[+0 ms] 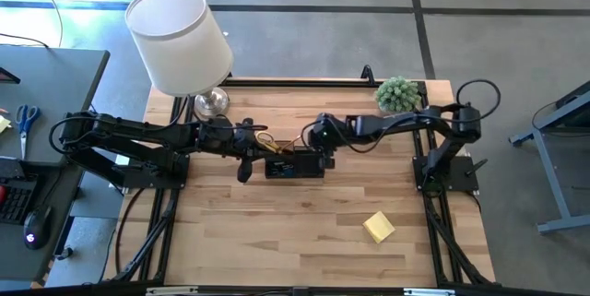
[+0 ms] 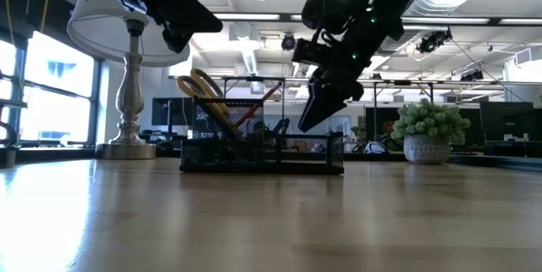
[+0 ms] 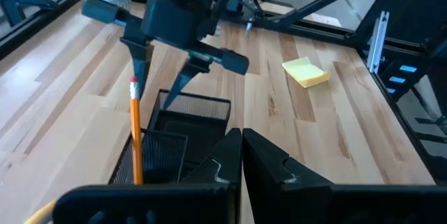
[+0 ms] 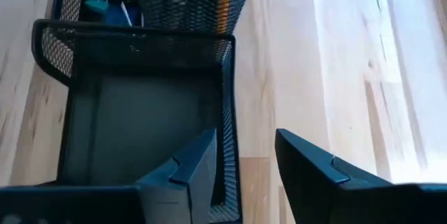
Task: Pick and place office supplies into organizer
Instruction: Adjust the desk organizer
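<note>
left of the organizer (image 1: 295, 164) hangs the left gripper (image 1: 245, 172), fingers pressed together, empty. the organizer sits mid-table holding yellow-handled scissors (image 2: 201, 88) and a pencil (image 3: 135, 135) in its tall cup. above its right end hovers the right gripper (image 4: 241, 165), fingers apart, empty. the sticky-note pad (image 1: 379, 227) lies right of the organizer, toward the near edge.
</note>
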Action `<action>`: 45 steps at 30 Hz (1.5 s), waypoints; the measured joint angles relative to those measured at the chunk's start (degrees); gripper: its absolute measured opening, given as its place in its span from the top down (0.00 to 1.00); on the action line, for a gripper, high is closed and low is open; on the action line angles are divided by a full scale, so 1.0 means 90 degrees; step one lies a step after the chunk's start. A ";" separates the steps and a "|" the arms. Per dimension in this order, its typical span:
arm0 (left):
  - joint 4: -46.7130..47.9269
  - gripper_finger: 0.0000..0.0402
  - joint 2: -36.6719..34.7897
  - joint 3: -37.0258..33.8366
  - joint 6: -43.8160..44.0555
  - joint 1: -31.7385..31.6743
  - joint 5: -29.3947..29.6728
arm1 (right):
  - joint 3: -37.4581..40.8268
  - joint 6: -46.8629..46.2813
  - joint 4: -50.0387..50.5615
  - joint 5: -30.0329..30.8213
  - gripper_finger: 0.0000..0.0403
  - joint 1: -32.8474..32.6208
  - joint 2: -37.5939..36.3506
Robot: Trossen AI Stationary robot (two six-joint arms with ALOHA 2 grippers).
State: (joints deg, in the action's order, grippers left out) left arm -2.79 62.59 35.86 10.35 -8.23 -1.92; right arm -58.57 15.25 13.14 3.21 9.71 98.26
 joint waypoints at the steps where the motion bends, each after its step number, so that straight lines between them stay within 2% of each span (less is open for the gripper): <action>1: -0.0007 0.99 0.0000 0.0000 0.0000 0.0000 -0.0002 | -0.0012 0.0030 0.0009 -0.0008 0.65 0.0019 0.0000; 6: -0.0002 0.99 0.0000 0.0000 0.0000 0.0000 -0.0013 | -0.0029 0.0030 0.0084 -0.0284 0.67 0.0146 0.0066; 11: -0.0002 0.99 0.0002 0.0000 0.0001 0.0000 -0.0021 | -0.0024 -0.0005 0.0132 -0.0345 0.73 0.0144 0.0287; 23: -0.0004 0.99 0.0002 -0.0002 0.0003 0.0000 -0.0021 | -0.0024 0.0016 0.0155 -0.0270 0.98 0.0130 0.0403; 28: 0.0002 0.99 0.0002 -0.0002 0.0004 0.0000 -0.0024 | -0.0024 0.0014 0.0176 -0.0243 0.96 0.0130 0.0403; 32: 0.0001 0.99 0.0002 -0.0002 0.0004 0.0000 -0.0024 | -0.0028 0.0023 0.0222 -0.0256 0.99 0.0130 0.0399; 45: 0.0010 0.99 0.0002 -0.0002 0.0005 0.0000 -0.0024 | -0.0032 -0.0134 0.0333 -0.0244 0.99 0.0132 0.0393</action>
State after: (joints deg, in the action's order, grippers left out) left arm -2.69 62.61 35.83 10.39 -8.23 -2.13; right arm -58.86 14.04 16.13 1.01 10.90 101.80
